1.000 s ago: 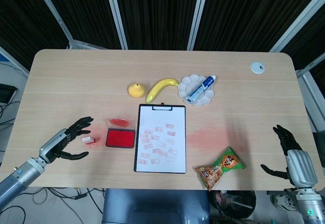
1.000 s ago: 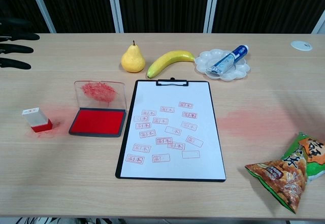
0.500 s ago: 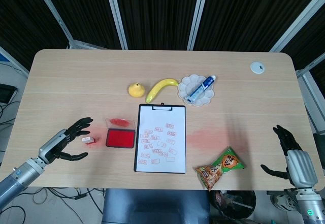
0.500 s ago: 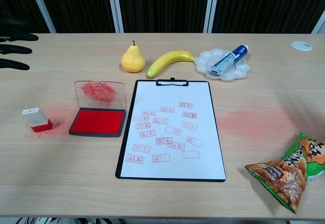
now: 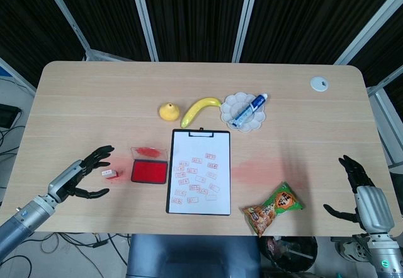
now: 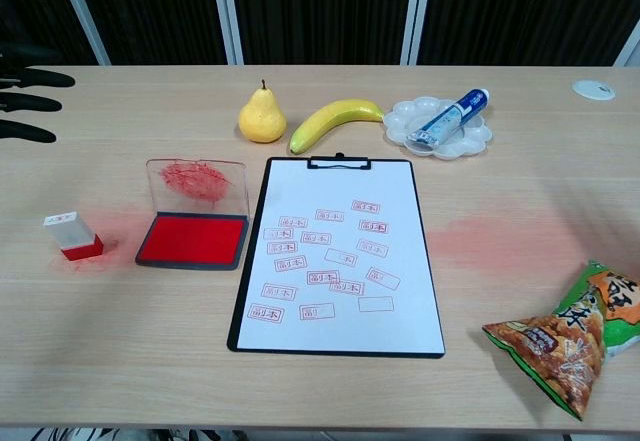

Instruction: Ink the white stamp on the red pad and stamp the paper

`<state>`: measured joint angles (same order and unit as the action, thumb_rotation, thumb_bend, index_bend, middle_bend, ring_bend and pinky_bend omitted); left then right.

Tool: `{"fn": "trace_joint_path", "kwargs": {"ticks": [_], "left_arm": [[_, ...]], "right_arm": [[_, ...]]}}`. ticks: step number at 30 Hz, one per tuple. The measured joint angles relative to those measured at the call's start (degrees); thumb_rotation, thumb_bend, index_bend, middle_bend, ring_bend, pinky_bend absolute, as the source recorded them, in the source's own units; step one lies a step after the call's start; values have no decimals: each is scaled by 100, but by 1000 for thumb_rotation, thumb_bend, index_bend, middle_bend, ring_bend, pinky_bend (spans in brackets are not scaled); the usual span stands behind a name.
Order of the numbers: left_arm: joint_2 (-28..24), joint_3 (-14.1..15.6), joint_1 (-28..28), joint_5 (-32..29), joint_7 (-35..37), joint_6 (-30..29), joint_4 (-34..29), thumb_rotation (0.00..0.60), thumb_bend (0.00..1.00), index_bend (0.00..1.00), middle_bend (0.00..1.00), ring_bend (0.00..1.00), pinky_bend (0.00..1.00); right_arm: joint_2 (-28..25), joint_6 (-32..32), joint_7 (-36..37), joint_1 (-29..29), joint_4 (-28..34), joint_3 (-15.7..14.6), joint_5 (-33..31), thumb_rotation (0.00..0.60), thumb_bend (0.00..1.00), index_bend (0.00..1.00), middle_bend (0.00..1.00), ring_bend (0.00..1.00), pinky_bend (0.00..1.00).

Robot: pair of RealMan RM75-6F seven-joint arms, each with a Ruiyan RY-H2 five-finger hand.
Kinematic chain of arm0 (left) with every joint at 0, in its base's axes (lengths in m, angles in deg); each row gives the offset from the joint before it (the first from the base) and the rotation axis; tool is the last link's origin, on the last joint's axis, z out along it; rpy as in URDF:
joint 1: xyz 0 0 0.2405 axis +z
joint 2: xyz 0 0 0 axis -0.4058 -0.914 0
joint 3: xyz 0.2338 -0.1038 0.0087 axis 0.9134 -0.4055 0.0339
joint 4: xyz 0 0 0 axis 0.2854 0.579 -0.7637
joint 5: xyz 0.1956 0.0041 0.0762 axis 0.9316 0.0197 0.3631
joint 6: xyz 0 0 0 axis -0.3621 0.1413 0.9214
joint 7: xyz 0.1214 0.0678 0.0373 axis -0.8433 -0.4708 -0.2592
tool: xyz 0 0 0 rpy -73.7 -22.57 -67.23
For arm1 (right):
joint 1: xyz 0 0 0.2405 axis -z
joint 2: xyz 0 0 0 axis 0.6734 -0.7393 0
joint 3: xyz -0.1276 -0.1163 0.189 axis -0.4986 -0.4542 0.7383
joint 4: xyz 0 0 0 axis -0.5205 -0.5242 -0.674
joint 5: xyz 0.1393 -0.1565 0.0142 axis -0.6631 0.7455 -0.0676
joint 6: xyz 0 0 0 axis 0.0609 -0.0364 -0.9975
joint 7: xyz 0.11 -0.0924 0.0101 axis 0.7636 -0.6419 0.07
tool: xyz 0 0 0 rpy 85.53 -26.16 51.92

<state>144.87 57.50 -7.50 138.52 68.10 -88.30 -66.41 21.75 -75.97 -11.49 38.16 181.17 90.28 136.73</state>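
Clipboard (image 6: pixel 336 251), black-rimmed and holding a white sheet of paper (image 5: pixel 200 180) that already carries many red rectangular imprints, is the landmark here, lying on the pale wooden table (image 5: pixel 94 95). Just left of that clipboard sits the open red ink pad (image 6: pixel 193 240) with its clear lid raised behind it, and further left again stands the small white stamp with a red base (image 6: pixel 71 236), upright on the table and touched by nothing. Beyond the stamp, the robot's left hand (image 5: pixel 82 177) hovers with its fingers spread and empty, cupped toward the stamp. Far right of the clipboard, the right hand (image 5: pixel 359 190) is likewise splayed and holds nothing. For this round, I judge that picking up the stamp, inking and pressing all remain to be done.
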Motion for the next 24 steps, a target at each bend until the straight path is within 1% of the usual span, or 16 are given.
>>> {"fn": "trace_joint_path", "kwargs": {"ticks": [2, 5, 8, 11, 12, 14, 15, 16, 17, 18, 21, 24], "left_arm": [[-15, -23, -5, -129, -298, 87, -20, 600, 199, 0, 0, 0, 120], [-44, -75, -17, -435, -965, 257, -71, 600, 199, 0, 0, 0, 120], [-64, -128, -26, -789, -1869, 398, -124, 600, 199, 0, 0, 0, 120], [-42, -187, -15, -1224, -3029, 440, -175, 600, 199, 0, 0, 1, 123], [-9, -211, -3, -1402, -3563, 409, -187, 600, 198, 0, 1, 9, 136], [69, -247, 22, -1662, -4430, 309, -198, 600, 198, 12, 14, 49, 199], [137, -274, 41, -1836, -5040, 214, -205, 600, 199, 25, 28, 87, 253], [197, -296, 57, -1969, -5503, 131, -211, 600, 199, 38, 46, 124, 302], [263, -321, 72, -2105, -5965, 41, -219, 600, 199, 45, 57, 151, 330], [359, -358, 92, -2288, -6563, -84, -230, 600, 199, 51, 76, 196, 370], [627, -466, 134, -2723, -7900, -412, -241, 600, 199, 85, 126, 334, 489], [942, -589, 166, -3109, -8900, -721, -213, 600, 199, 124, 167, 469, 641]], "right_arm": [[2, 7, 0, -3, -2, 2, -6, 600, 124, 14, 0, 0, 219], [4, 10, 3, -5, -5, 7, -15, 600, 124, 14, 0, 0, 219], [5, 21, 10, -7, -5, 6, -20, 600, 124, 14, 0, 0, 219], [5, 32, 23, -10, -4, 9, -33, 600, 124, 14, 0, 0, 219], [5, 33, 25, -11, -5, 9, -35, 600, 124, 14, 0, 0, 219], [4, 44, 38, -12, -1, 11, -47, 600, 123, 14, 0, 0, 219], [3, 47, 41, -12, 1, 12, -53, 600, 123, 14, 0, 0, 219], [3, 52, 41, -13, 4, 14, -61, 600, 123, 14, 0, 0, 219], [3, 56, 41, -14, 5, 16, -67, 600, 123, 14, 0, 0, 219], [3, 59, 42, -15, 6, 17, -70, 600, 123, 14, 0, 0, 219], [2, 74, 52, -18, 8, 23, -91, 600, 123, 14, 0, 0, 219], [1, 89, 63, -21, 11, 27, -108, 600, 122, 14, 0, 0, 219]]}}
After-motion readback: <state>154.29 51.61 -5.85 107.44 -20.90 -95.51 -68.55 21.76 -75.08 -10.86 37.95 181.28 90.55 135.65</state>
